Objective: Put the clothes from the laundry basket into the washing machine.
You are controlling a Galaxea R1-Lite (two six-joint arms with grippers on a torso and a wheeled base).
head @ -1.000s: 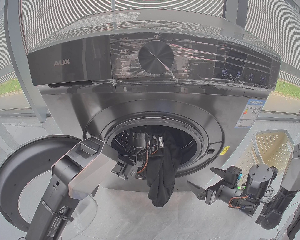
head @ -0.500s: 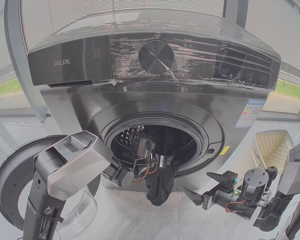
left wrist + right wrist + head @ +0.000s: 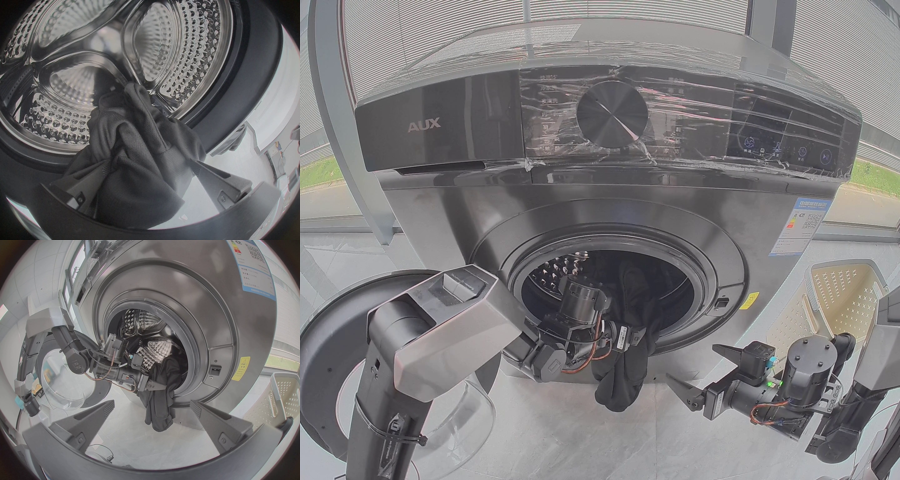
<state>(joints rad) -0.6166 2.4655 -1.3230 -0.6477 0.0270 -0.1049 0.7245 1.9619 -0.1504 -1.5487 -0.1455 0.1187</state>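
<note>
Halfway: black garment (image 3: 622,369) is hanging out of the washing machine (image 3: 731,250); left gripper (image 3: 150,162) is seemingly straddling it, fingers spread; right gripper (image 3: 151,403) is hovering, fingers apart.

This is a bright laundry corner in a glass-walled room. A grey front-loading washing machine (image 3: 612,200) stands on a pale tiled floor (image 3: 562,431), its round door (image 3: 331,350) swung open and clear film (image 3: 675,119) covering its control panel. A cream perforated laundry basket (image 3: 847,294) sits beside it. Behind, windows with slatted blinds (image 3: 837,44) show grass (image 3: 878,178) outside. Whether it is a home or a test room cannot be told.
</note>
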